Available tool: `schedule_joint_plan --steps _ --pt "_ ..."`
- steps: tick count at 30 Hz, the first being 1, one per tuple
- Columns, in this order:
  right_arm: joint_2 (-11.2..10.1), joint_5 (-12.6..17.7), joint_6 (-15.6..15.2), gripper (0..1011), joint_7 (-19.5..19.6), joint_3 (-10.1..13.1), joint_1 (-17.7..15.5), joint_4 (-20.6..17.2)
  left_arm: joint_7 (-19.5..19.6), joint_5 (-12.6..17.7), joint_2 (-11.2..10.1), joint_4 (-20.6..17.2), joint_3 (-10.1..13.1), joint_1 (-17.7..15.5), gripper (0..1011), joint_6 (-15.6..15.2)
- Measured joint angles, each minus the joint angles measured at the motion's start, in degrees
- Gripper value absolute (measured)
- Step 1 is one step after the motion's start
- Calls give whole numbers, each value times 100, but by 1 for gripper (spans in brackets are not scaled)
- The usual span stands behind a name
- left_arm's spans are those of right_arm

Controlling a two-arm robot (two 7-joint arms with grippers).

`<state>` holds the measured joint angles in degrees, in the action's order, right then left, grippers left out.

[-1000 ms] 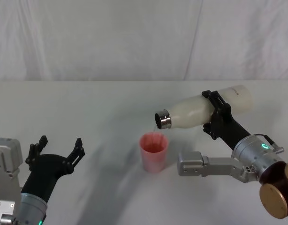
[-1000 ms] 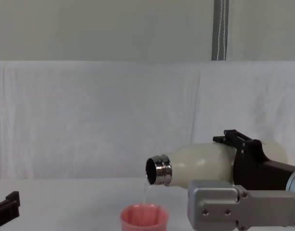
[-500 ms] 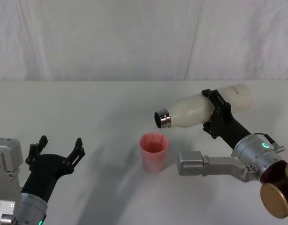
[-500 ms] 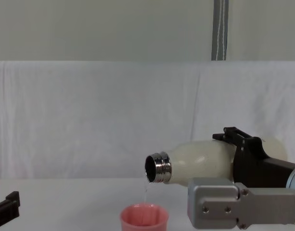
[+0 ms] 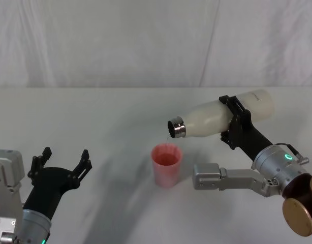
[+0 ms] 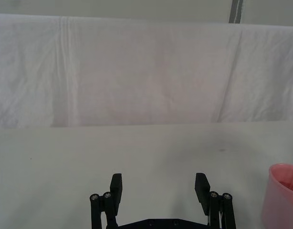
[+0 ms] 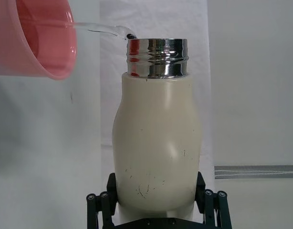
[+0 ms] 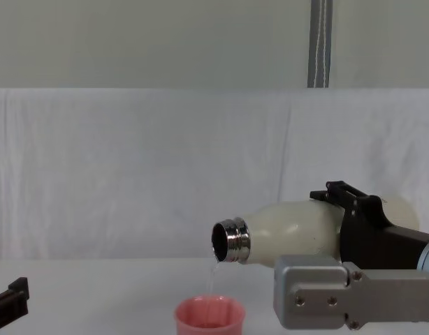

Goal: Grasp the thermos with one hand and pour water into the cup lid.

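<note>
Now the right gripper point(image 5: 232, 124), clamped round the thermos point(image 5: 217, 119), has raised its base slightly, thinning the water point(image 8: 213, 276) falling into the cup lid point(image 5: 166, 164), while the left gripper point(image 5: 62, 162) hangs open, idle.

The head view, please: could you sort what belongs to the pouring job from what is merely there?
In the job:
- thermos, tipped, neck over the cup
- water, thin stream falling
- cup lid, upright on the table
- right gripper, shut on the thermos

Merely there:
- left gripper, open, parked
- white table

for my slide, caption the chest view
Right gripper tips thermos, water trickling into pink cup lid.
</note>
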<state>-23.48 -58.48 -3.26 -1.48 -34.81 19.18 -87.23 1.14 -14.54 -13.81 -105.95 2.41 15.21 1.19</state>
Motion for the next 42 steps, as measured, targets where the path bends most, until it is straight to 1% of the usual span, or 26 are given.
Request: schedule_joint_plan --steps 30,36,40,41,42 --pt "6 -18 -15 950 -14 -1 7 -11 0 0 0 0 0 0 1001 0" --pt "66 160 32 950 17 69 -51 0 0 0 0 0 0 0 1001 0" --pt "167 464 131 950 50 189 -125 26 0 0 0 0 0 0 1001 0" --pt "213 596 173 950 64 253 -159 30 0 0 0 0 0 0 1001 0" --pt "231 667 193 950 68 283 -175 32 0 0 0 0 0 0 1001 0"
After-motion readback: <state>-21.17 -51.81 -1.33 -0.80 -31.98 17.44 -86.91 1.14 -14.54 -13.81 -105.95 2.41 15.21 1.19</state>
